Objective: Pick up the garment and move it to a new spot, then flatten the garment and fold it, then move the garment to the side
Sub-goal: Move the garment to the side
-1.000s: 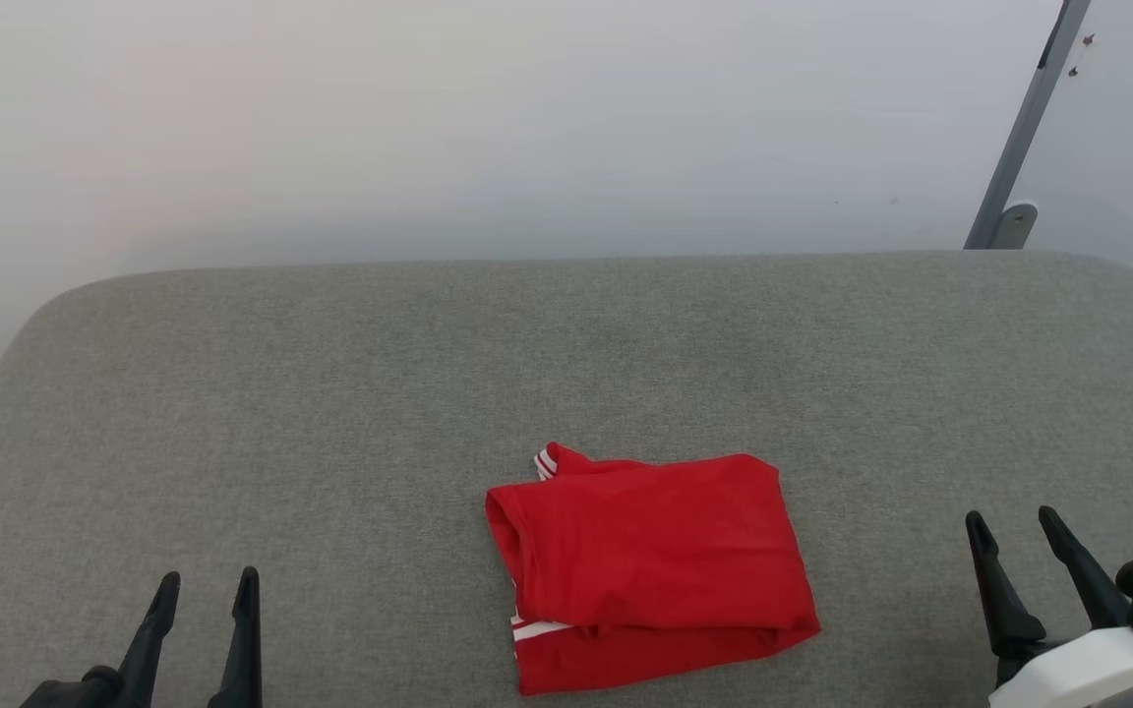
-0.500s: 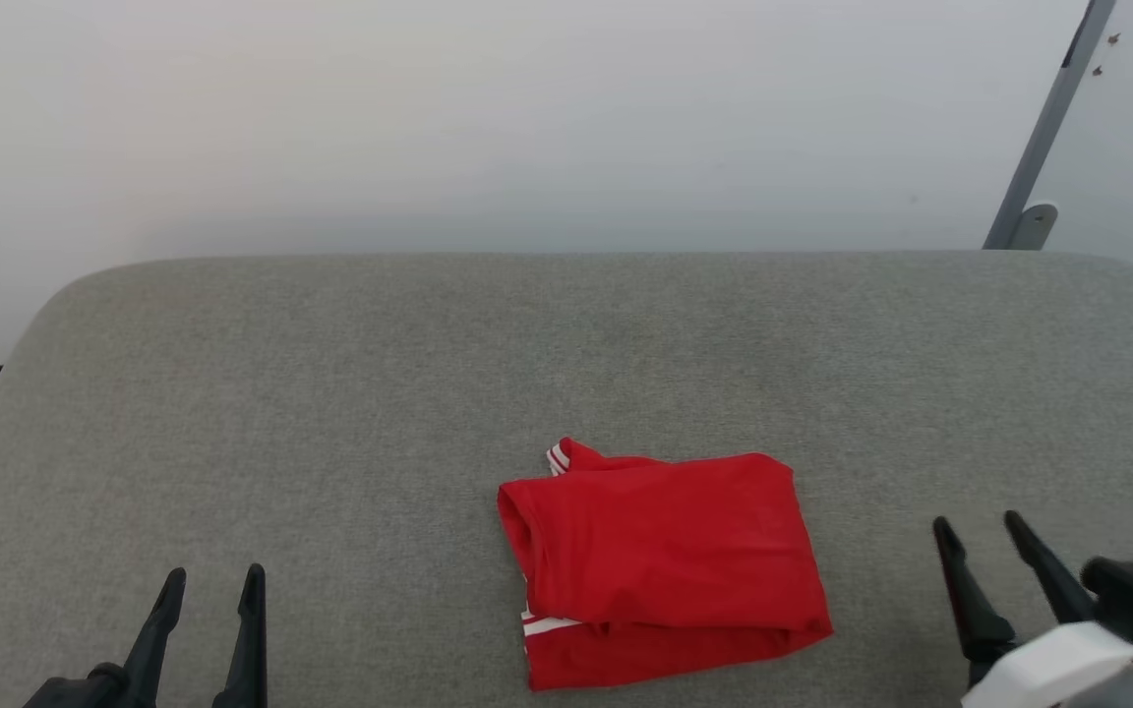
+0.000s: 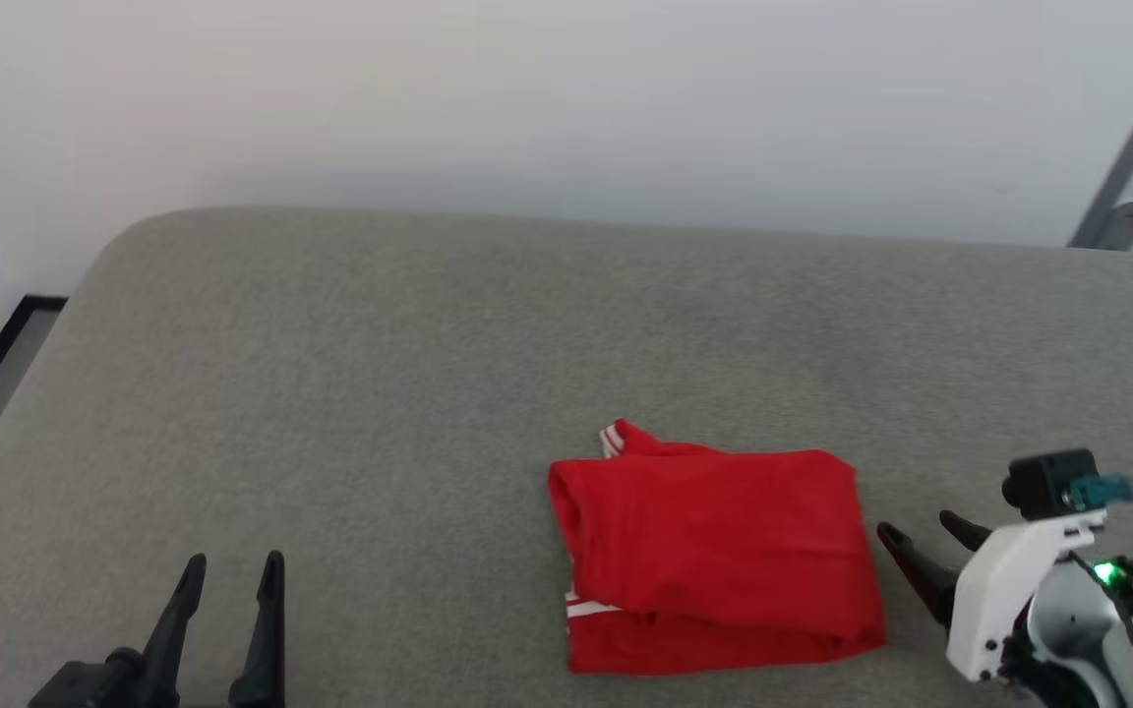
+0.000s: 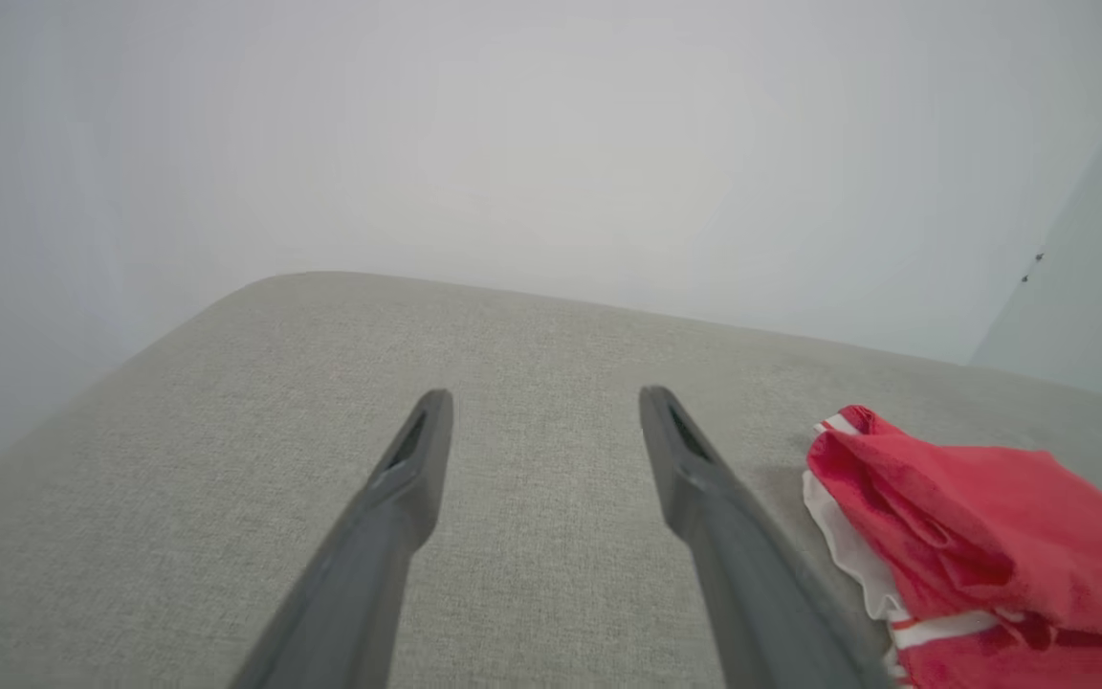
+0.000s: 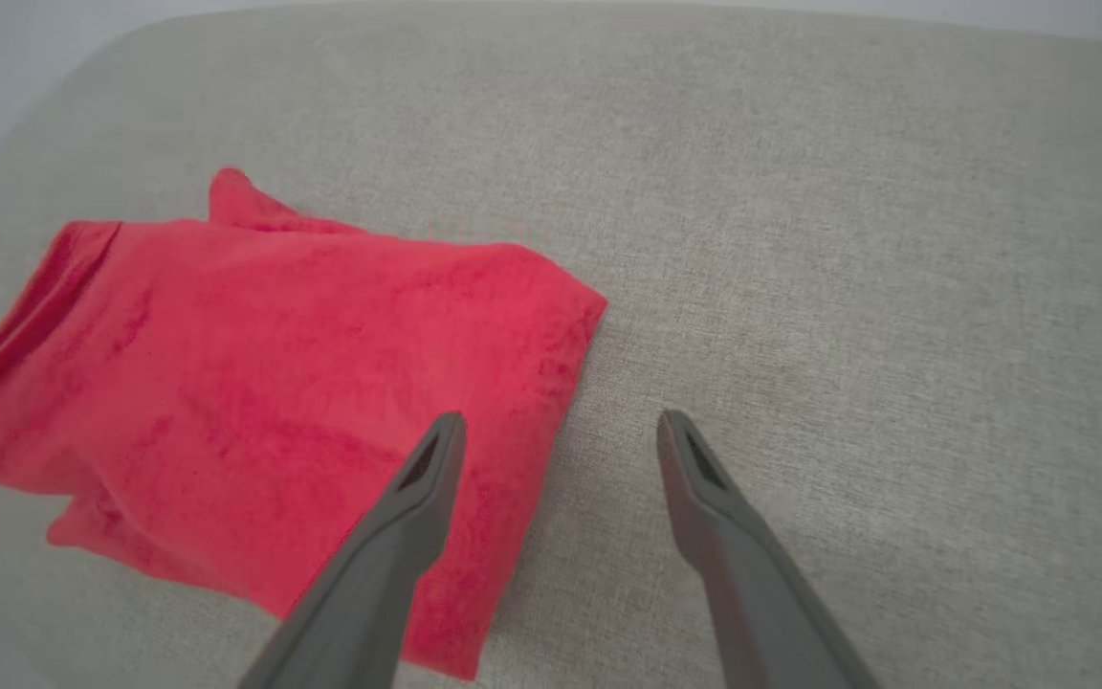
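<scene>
A pale, bare wall (image 3: 527,98) stands behind a table (image 3: 380,344) covered in grey woven fabric, its corners rounded; a slanted grey metal strut (image 3: 1132,147) leans against the wall at the far right.

The garment (image 3: 724,551) lies folded into a rough rectangle on the near part of the table, right of the middle. Its top layer is plain red. A little white striped trim peeks out at the far left corner and again along the near left edge (the left wrist view shows that side as loose, bunched layers).

The left gripper (image 3: 235,560) sits low at the near left, well apart from the garment, its two dark fingers spread wide with nothing between them.

The right gripper (image 3: 916,523) is just beside the garment's right edge, tilted toward it, its fingers likewise spread wide and empty. In the right wrist view one finger overlaps the garment's edge and the other lies over bare fabric; whether the finger touches the cloth I cannot tell.
</scene>
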You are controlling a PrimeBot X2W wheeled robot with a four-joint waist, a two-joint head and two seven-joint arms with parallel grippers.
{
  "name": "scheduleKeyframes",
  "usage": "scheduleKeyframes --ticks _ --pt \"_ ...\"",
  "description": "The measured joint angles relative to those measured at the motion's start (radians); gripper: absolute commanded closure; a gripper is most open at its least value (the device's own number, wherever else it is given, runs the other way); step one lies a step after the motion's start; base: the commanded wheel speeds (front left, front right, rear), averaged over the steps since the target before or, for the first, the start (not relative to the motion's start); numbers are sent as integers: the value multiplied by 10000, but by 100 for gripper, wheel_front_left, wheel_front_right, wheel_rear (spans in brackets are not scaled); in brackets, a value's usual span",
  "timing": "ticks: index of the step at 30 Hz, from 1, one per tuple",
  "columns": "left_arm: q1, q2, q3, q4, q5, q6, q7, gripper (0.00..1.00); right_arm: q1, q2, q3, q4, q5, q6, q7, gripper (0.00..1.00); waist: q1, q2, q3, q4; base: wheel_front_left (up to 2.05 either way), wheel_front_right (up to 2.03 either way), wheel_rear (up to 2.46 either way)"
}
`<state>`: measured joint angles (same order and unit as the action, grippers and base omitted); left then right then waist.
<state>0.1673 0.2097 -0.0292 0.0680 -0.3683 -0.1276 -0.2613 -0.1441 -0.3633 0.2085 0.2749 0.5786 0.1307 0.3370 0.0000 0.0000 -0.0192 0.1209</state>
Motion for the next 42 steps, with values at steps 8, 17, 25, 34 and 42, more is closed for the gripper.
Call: scheduleKeyframes --ticks 8,17,25,34,42 --pt "-513 -17 -288 142 -111 0 0 0 -962 -491 109 278 581 0 3078 0 0 0 568 655 0 0 0" --pt "-1081 -121 -552 244 -199 0 0 0 -1974 -443 295 872 947 0 5693 0 0 0 1322 1257 0 0 0" --pt "-1447 -249 -683 355 -307 0 0 0 -2558 -453 842 1392 1099 -2 6880 100 0 0 1780 1516 0 0 0" --pt "-1640 -265 -596 391 -685 0 0 0 -2619 -575 786 742 1373 13 6654 100 0 0 1948 1188 0 0 0" --pt "-2414 -67 -848 288 -782 0 0 0 -3033 -1367 489 -136 1220 4 6305 100 0 0 2161 418 0 0 0"
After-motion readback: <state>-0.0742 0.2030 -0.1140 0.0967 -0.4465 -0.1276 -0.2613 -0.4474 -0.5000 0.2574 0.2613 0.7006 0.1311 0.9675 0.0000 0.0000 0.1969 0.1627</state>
